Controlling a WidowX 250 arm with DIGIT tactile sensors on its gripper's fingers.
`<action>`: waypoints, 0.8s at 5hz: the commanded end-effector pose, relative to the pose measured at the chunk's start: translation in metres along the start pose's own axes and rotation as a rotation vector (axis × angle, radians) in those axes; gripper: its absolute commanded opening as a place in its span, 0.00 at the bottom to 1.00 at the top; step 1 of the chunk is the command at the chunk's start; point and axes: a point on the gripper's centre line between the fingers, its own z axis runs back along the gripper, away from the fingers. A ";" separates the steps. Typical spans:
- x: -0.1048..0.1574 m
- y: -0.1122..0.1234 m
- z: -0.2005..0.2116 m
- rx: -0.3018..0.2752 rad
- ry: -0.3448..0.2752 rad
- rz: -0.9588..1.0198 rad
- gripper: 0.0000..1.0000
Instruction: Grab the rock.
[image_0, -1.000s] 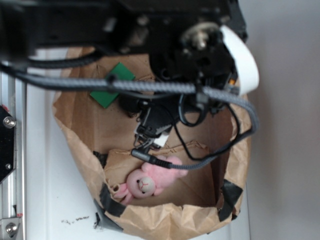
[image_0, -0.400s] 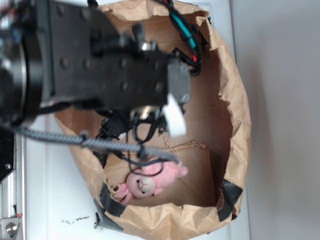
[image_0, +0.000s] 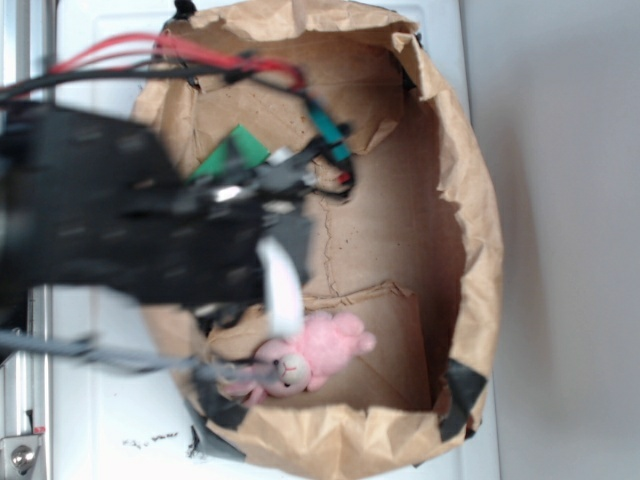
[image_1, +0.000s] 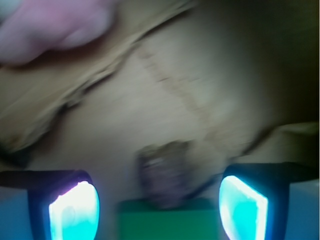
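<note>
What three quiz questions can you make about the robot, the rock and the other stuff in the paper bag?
1. True or false: the gripper is shut on the rock.
2. In the wrist view, what lies just in front of the rock, nearest the camera? A) the green block B) the pink plush toy C) a spoon
3. Fill in: everything sits inside a brown paper ____.

Key:
1. False. The fingers stand wide apart, with the rock between them but not touched.
2. A.
3. bag.
</note>
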 end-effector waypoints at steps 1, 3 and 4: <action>0.009 -0.012 0.007 0.004 -0.012 0.034 1.00; 0.016 -0.007 0.004 -0.022 0.017 0.084 1.00; 0.019 -0.004 0.003 -0.012 0.017 0.116 1.00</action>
